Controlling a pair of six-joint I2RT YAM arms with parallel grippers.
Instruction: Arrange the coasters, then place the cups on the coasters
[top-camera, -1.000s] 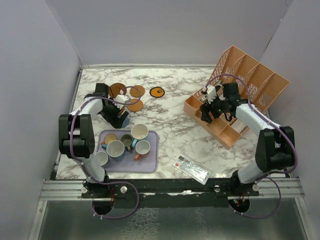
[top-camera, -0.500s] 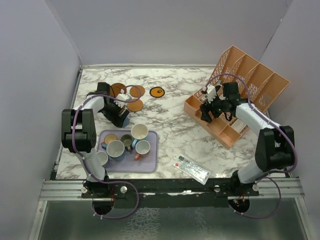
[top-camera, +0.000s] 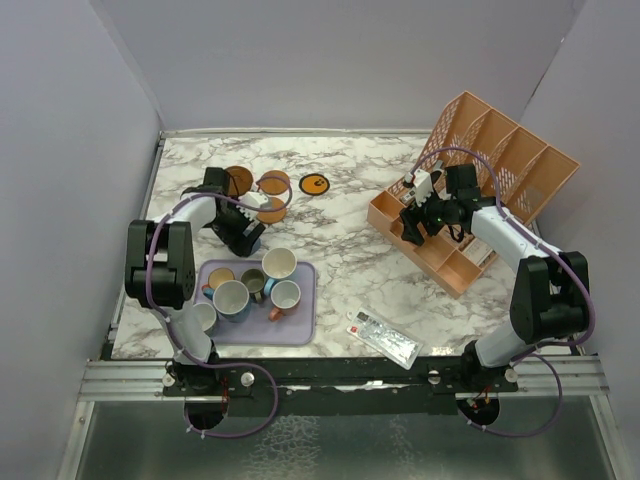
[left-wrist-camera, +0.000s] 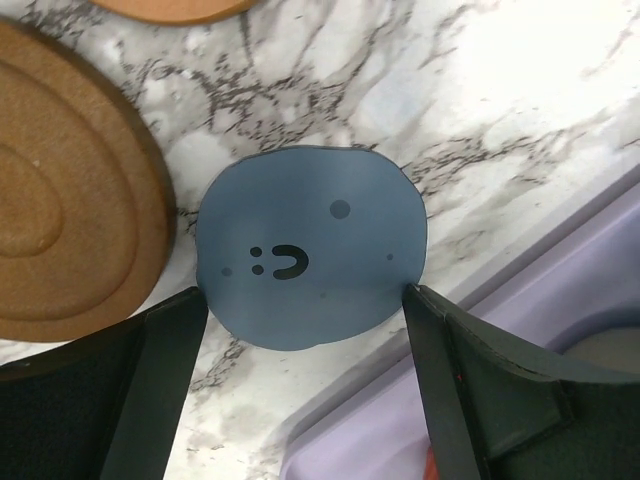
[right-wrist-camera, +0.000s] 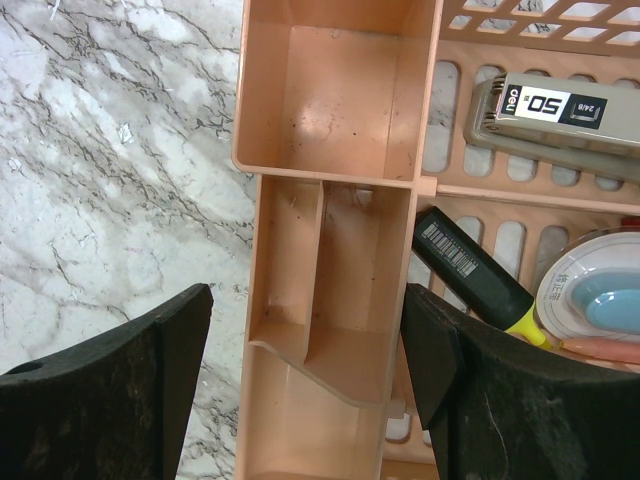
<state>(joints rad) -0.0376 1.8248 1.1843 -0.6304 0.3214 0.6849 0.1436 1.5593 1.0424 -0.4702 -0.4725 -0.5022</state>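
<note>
A grey-blue coaster (left-wrist-camera: 310, 260) with a smiley mark lies flat on the marble. My left gripper (left-wrist-camera: 305, 292) stands over it, and both fingertips touch its rim, and it is closing on it. Beside it lie a large dark brown coaster (left-wrist-camera: 60, 240) and a tan-orange coaster (left-wrist-camera: 170, 8). From above, my left gripper (top-camera: 245, 235) hides the grey-blue disc. An orange coaster with a black mark (top-camera: 315, 183) lies further back. Several cups (top-camera: 279, 263) stand on the lavender tray (top-camera: 305, 320), and one of them stands at its left edge. My right gripper (right-wrist-camera: 305, 300) hangs open over the orange organiser (right-wrist-camera: 330, 100).
The tray's rim (left-wrist-camera: 560, 300) lies just in front of the grey-blue coaster. The organiser (top-camera: 500, 150) at the right holds a stapler (right-wrist-camera: 550, 110), a highlighter (right-wrist-camera: 470, 265) and a tape dispenser (right-wrist-camera: 595, 295). A flat packet (top-camera: 383, 338) lies near the front edge.
My left gripper has shifted slightly right and its jaws have narrowed onto the grey-blue coaster. The right arm has not moved.
</note>
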